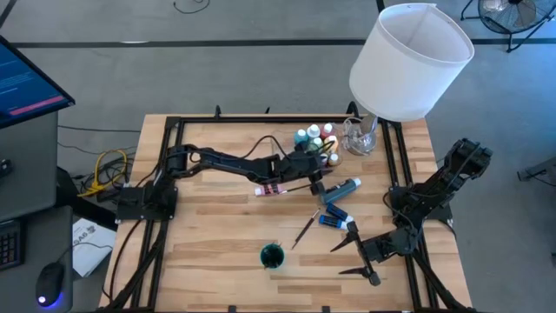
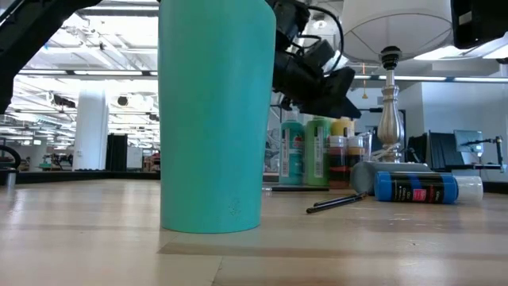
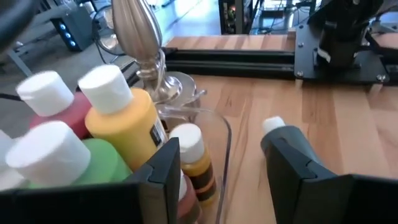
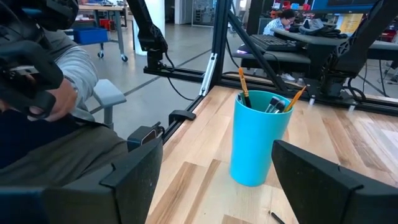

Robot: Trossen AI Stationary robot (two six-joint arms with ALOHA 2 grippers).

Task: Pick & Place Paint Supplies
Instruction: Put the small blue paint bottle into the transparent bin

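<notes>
Left pincer (image 1: 318, 165): part open, empty, over clear tray (image 3: 225, 134) of bottles; yellow bottle (image 3: 127, 121) just beside one finger. Lower squarely, avoid lamp base (image 3: 140, 43). Right pincer (image 1: 356, 252): wide, empty, waiting near the tabletop's (image 1: 217, 235) edge.

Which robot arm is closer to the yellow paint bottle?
Left. The left gripper sits right by the yellow paint bottle in the clear tray, fingers open. The right gripper is far off, near the table's front edge.
</notes>
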